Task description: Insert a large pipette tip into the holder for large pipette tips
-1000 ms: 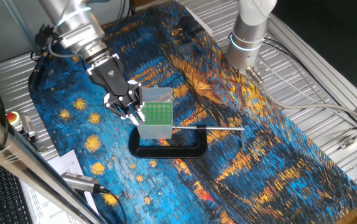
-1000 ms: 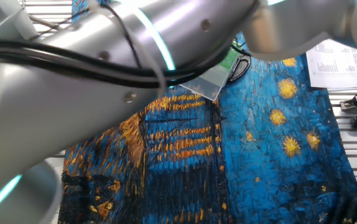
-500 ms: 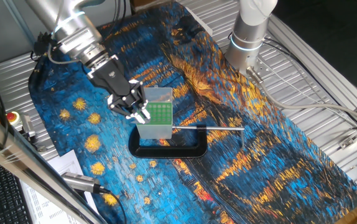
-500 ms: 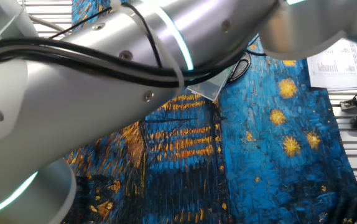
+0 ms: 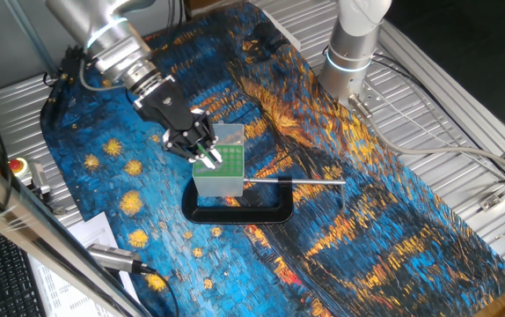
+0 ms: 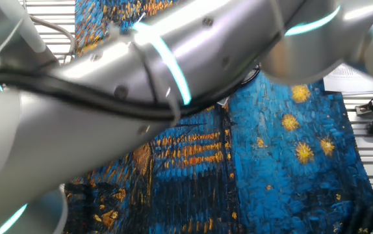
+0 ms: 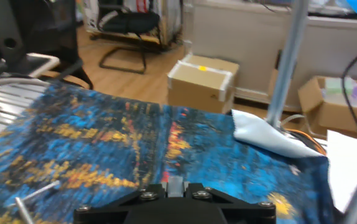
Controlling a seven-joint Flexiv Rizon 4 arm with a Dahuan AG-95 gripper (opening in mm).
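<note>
The desk [image 5: 464,97] shows ribbed silver metal, draped with a cloth [image 5: 323,220] printed in swirling deep blue with yellow-orange streaks and yellow star blobs. The end effector [image 5: 201,151] is black on a silver arm with a glowing cyan ring. Right under it, the holder for large pipette tips [image 5: 221,162] is frosted white with a green perforated top. Below that lies a black clamp [image 5: 239,211] with a silver rod.

The arm [image 5: 103,31] is brushed silver metal in cylindrical segments, with glowing cyan rings [image 6: 173,71] at its joints and a black cable [image 6: 56,91] along it. Its gripper [image 5: 201,151] is black with pale fingertips. The gripper's mount plate [image 7: 175,205] carries round silver screws.
</note>
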